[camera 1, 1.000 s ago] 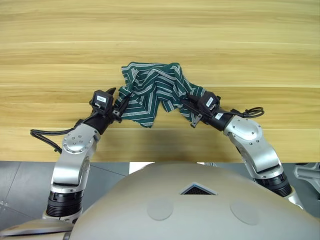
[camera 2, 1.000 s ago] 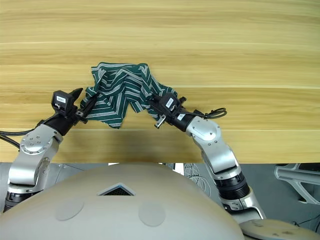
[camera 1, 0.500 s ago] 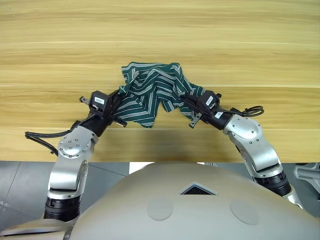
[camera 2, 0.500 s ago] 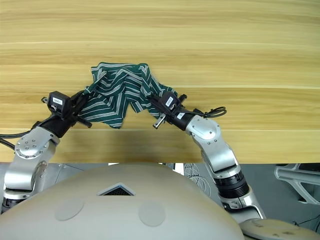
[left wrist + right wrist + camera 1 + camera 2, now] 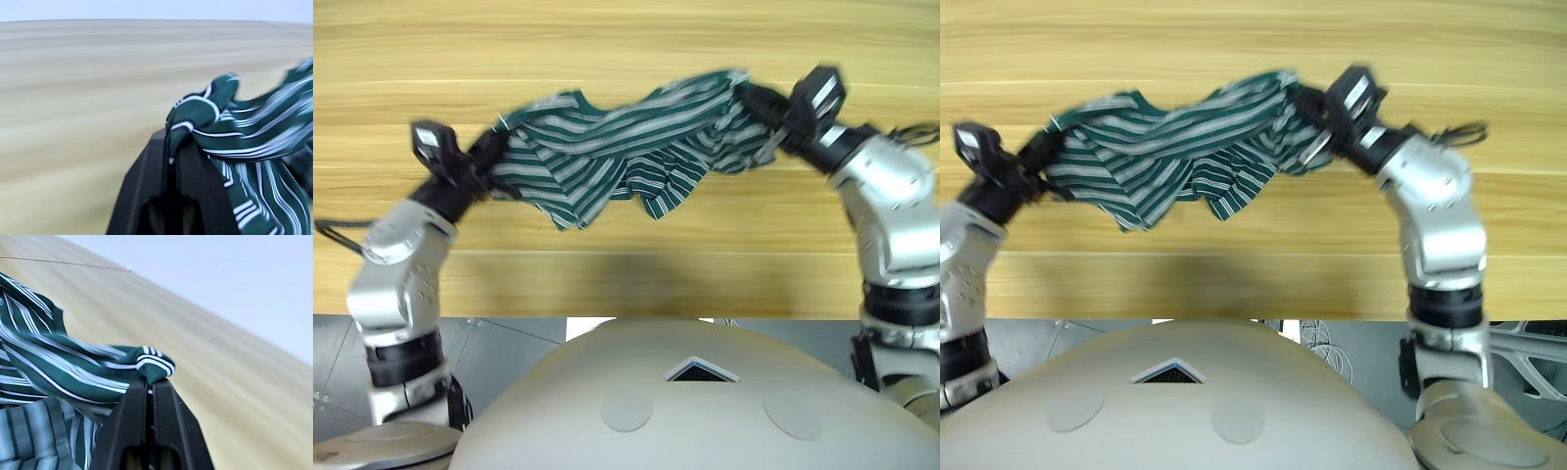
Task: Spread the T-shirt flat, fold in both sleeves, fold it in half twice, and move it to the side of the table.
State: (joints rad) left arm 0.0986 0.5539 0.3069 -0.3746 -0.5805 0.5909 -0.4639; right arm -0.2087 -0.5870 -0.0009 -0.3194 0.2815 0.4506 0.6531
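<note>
A green T-shirt (image 5: pixel 617 147) with white stripes hangs stretched between my two grippers above the wooden table (image 5: pixel 626 49), sagging onto it in loose folds at its middle. My left gripper (image 5: pixel 487 157) is shut on the shirt's left end; the wrist view shows the cloth (image 5: pixel 205 105) bunched between its black fingers (image 5: pixel 146 176). My right gripper (image 5: pixel 766 110) is shut on the shirt's right end, held a little higher. In the right wrist view a striped cuff (image 5: pixel 149 364) sticks out from between the fingers (image 5: pixel 132 421).
The light wooden table spreads wide on every side of the shirt. Its near edge (image 5: pixel 626 315) runs across the bottom, with grey floor (image 5: pixel 509 343) below it. A black cable (image 5: pixel 333 230) loops off my left forearm.
Both grippers have lifted and swung apart, the left to the left and the right up and to the right. The bunched shirt has been pulled out wide and partly raised off the table.
</note>
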